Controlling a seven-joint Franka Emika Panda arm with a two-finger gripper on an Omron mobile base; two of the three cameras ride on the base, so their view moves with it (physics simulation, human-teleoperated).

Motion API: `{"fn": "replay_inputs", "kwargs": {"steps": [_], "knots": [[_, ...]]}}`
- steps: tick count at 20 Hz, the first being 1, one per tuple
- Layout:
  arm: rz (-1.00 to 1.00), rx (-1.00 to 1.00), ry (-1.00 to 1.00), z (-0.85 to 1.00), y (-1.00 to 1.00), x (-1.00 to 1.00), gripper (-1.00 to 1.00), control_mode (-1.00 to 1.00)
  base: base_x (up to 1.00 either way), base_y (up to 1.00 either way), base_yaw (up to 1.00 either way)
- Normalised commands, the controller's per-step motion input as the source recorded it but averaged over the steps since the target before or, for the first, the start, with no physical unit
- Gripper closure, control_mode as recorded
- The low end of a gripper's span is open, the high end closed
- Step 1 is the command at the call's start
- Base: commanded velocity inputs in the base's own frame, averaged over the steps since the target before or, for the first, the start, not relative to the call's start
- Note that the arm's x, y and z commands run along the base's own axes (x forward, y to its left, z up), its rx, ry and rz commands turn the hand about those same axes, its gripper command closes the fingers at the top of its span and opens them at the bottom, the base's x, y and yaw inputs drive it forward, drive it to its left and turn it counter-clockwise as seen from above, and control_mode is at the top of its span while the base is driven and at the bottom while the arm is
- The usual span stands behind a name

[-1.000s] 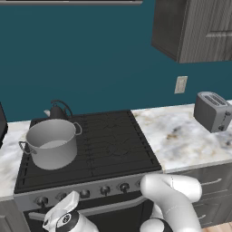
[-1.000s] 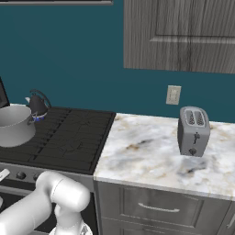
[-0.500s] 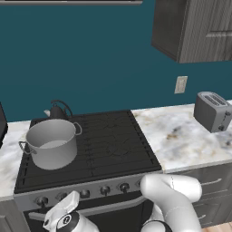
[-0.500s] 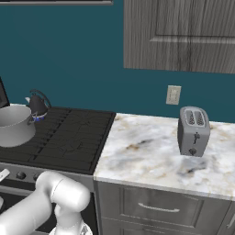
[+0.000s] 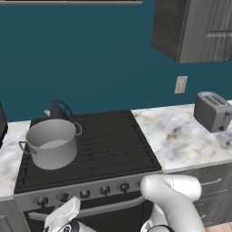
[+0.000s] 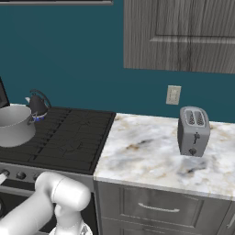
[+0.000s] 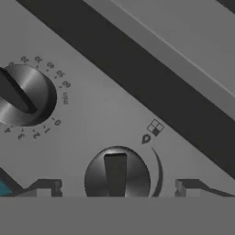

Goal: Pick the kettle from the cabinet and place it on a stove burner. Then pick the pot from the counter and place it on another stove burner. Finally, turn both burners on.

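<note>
The gripper (image 7: 115, 186) has sprung wide and now straddles a stove knob (image 7: 117, 173), touching nothing; a second ago it sat narrower. That reads as a knob just let go, so one burner step looks finished. Up top, one pot (image 5: 50, 142) and one kettle (image 5: 58, 111) sit on the burners (image 5: 113, 140). One toaster (image 5: 211, 111) stands on the counter (image 5: 181, 136). Two knobs show up close.
</note>
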Motion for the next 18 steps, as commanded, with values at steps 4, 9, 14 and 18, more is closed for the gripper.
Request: {"fn": "replay_inputs", "kwargs": {"steps": [4, 9, 14, 18], "knots": [[0.00, 0.00, -0.04, 0.18, 0.12, -0.32, -1.00, -1.00, 0.00, 0.00, 0.00], [0.00, 0.01, -0.04, 0.26, 0.11, -0.36, -1.00, -1.00, 0.00, 0.00, 0.00], [0.02, 0.04, -0.02, 0.08, -0.01, -0.27, -1.00, -1.00, 0.00, 0.00, 0.00], [0.00, 0.15, -0.02, 0.00, -0.06, -0.13, -1.00, -1.00, 0.00, 0.00, 0.00]]}}
